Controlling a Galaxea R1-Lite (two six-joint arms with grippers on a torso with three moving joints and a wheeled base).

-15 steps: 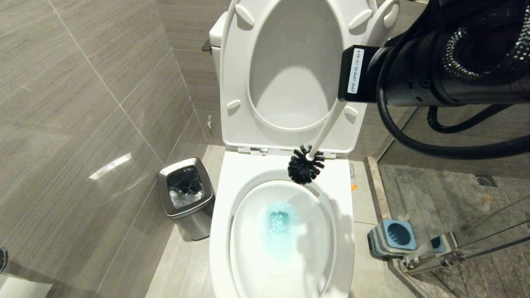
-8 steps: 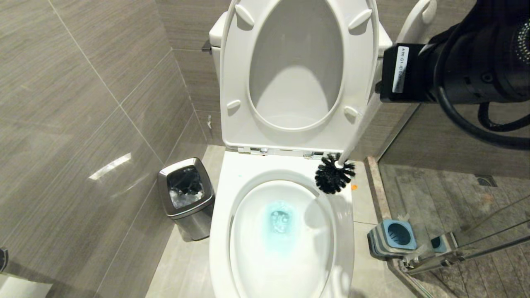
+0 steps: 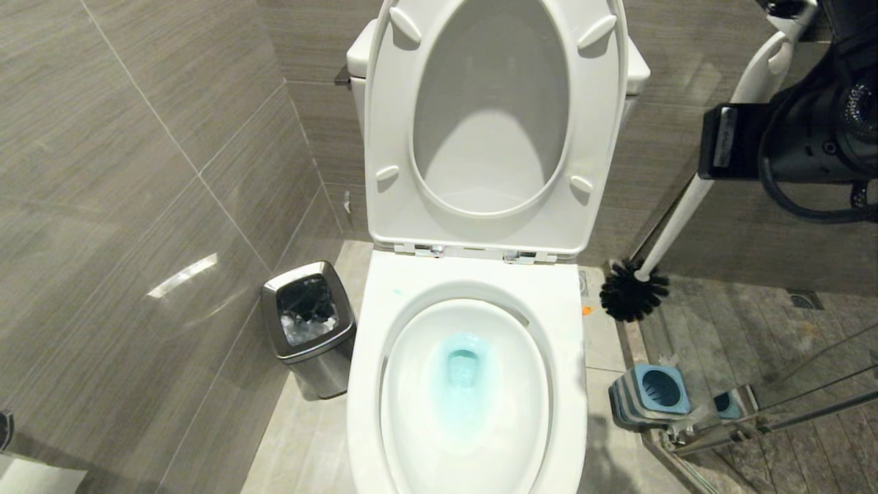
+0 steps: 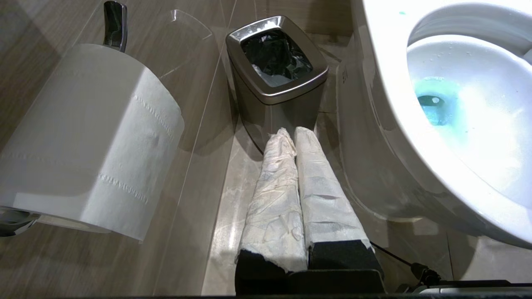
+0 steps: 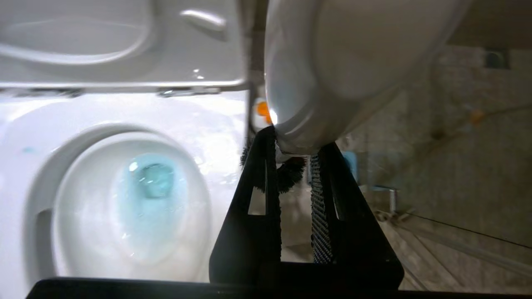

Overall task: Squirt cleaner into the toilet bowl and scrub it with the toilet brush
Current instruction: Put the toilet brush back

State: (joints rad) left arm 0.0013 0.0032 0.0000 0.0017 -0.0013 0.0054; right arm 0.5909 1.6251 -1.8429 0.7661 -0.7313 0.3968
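Now right gripper (image 5: 293, 166) fingers clench toilet brush (image 3: 634, 295) beside toilet bowl (image 3: 562, 384); scrubbing looks finished; next, lower into blue-grey holder (image 3: 651, 394).

Grey tiled walls (image 3: 171, 137) (glossy), floor (image 3: 302, 439)

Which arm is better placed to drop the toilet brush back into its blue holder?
The right. Its claw already grips the toilet brush, hanging just beyond the holder right of the toilet. The left claw sits shut by the steel bin.
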